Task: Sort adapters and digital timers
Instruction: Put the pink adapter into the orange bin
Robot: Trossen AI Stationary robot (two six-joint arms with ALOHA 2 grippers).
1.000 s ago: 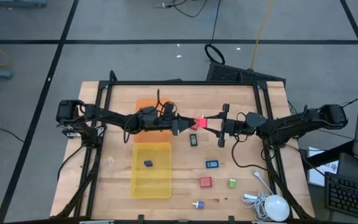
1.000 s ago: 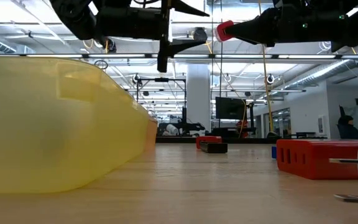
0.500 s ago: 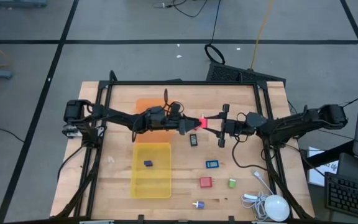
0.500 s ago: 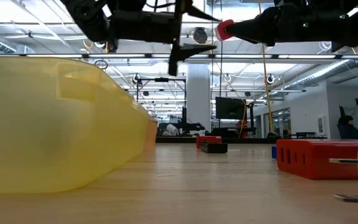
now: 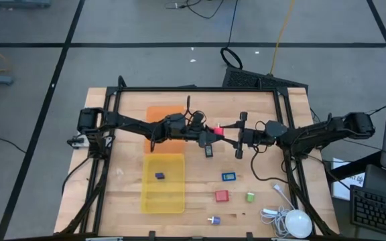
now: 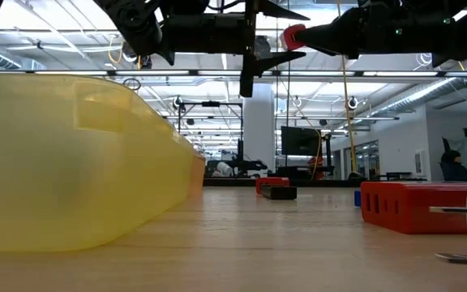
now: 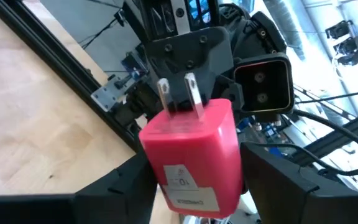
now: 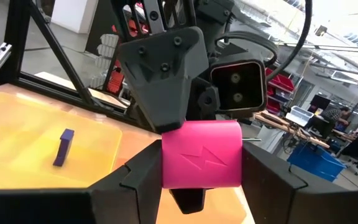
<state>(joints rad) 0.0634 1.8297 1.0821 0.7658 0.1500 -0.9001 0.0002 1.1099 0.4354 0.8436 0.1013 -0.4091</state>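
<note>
Mid-table, aloft: right gripper (image 5: 224,130) clamped on pink adapter (image 5: 217,130); left gripper (image 5: 211,132) parted around it, contact unclear.

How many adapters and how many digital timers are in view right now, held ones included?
Adapters: 5 (pink adapter held aloft, red adapter, green adapter, white-purple adapter, another red adapter behind the black timer)
Digital timers: 3 (dark blue timer in the yellow tray, black timer, blue timer)
Total: 8
</note>
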